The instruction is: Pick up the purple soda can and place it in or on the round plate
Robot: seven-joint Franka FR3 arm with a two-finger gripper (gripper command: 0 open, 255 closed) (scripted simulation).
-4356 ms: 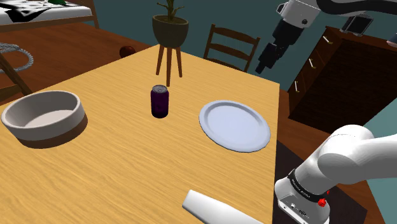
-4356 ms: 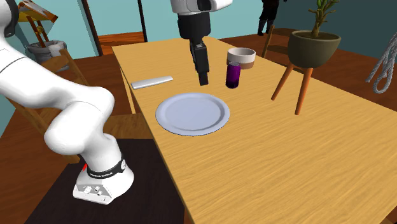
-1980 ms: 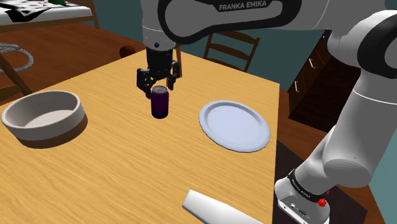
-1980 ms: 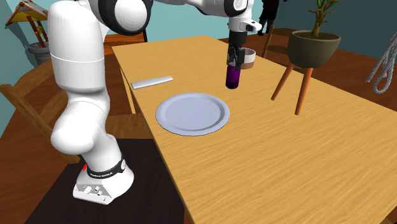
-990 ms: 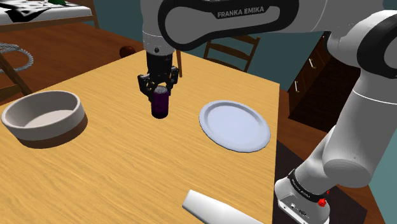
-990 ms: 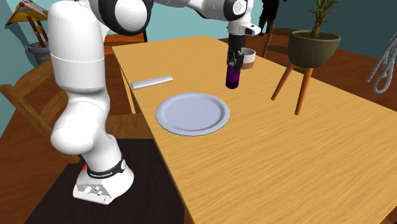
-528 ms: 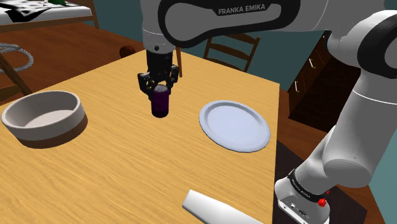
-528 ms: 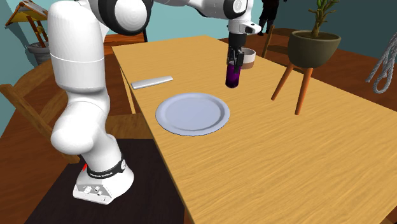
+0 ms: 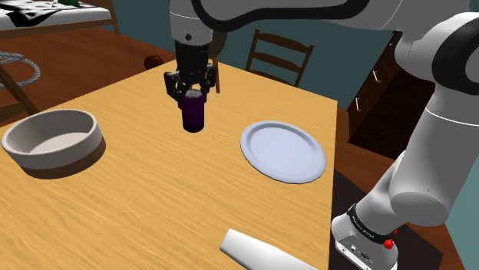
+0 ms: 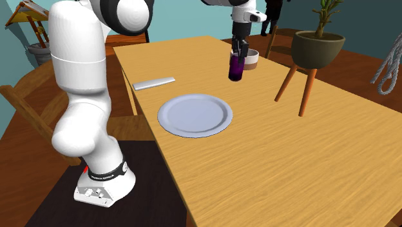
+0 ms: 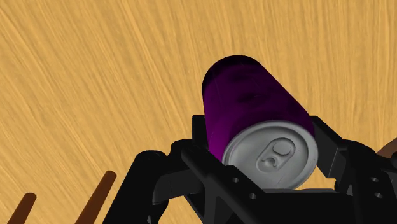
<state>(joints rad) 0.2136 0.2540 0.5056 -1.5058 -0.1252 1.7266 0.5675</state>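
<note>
**The black two-finger pincer [image 9: 192, 95] is pinching the purple silver-topped soda can [image 9: 193, 116]**

Nearest you in the shoulder view, a white flat slab [image 9: 249, 251] lies by the front edge of the light wooden tabletop [image 9: 153, 201]. Further in sits the round pale-blue plate [image 9: 282, 150], with a grey round bowl [image 9: 52, 139] far toward that view's left. Between them, well apart from the plate, the can hangs upright, its upper part clasped on both sides; its base is a little clear of the wood. Beyond the tabletop stand a dark wooden chair [image 9: 280, 55] and a potted plant on wooden legs [image 10: 315, 46]
</note>
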